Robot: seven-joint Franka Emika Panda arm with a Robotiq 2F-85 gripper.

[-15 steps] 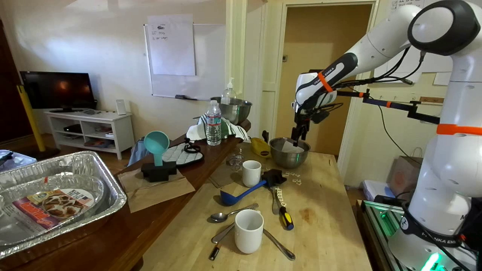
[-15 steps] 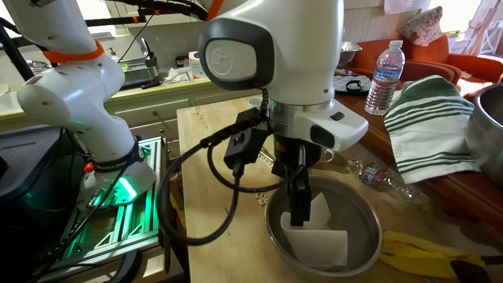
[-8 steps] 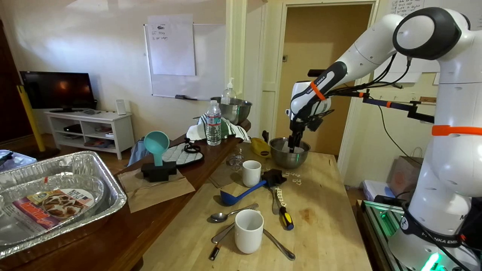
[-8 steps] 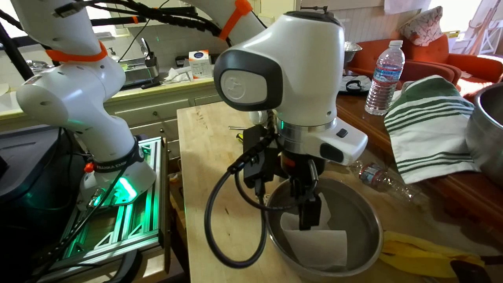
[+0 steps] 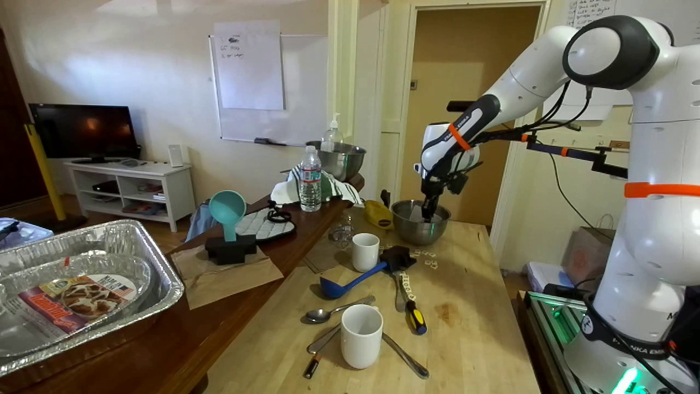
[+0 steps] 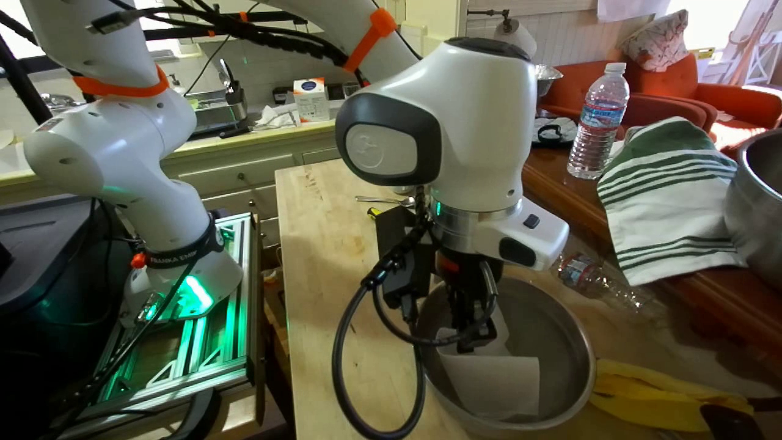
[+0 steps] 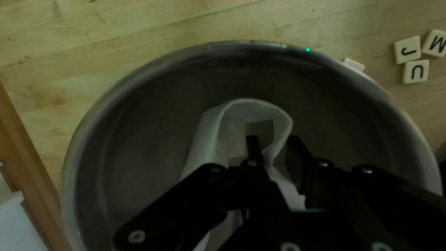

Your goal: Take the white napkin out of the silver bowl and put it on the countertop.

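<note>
White napkin [image 6: 498, 384] sits inside the silver bowl [image 6: 553, 324]. Claw [image 7: 273, 140] is in the bowl, jaws parted partway, napkin edge between them — nothing gripped. Looks like grasp step; next — squeeze, lift clear, lay on worktop [image 6: 324, 275] beside bowl.

1. J tile [image 7: 407, 50] and U tile [image 7: 416, 71], on the worktop [image 7: 139, 38] beyond the pincer [image 7: 273, 140]; adjacent tile [image 7: 435, 43], M or W, cannot tell which.
2. Forearm [image 5: 495, 104], above the pincer: "FRANKA EMIKA".
3. Base collar [image 6: 183, 254], well apart from the pincer: "FRANKA EMI…".
</note>
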